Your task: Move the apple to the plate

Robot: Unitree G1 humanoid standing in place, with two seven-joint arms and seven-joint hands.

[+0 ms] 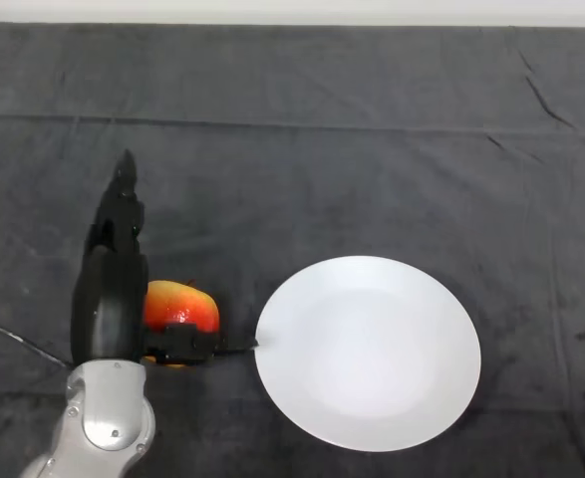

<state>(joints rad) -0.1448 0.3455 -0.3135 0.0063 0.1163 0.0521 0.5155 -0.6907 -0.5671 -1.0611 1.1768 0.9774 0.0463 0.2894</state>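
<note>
One apple (179,307) upright against hand (110,299), beside plate (368,351).

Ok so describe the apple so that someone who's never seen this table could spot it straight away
Start at the big white plate on the dark cloth-covered table. Just off its left edge, not on it, sits the apple, pressed against the robot's black left hand. It is the only red and yellow thing there.

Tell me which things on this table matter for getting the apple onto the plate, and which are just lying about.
Part of the job:
- apple, on the cloth left of the plate, beside the left hand
- white plate, nothing on it

Just there:
- dark cloth over the table; nothing else lies on it
</note>
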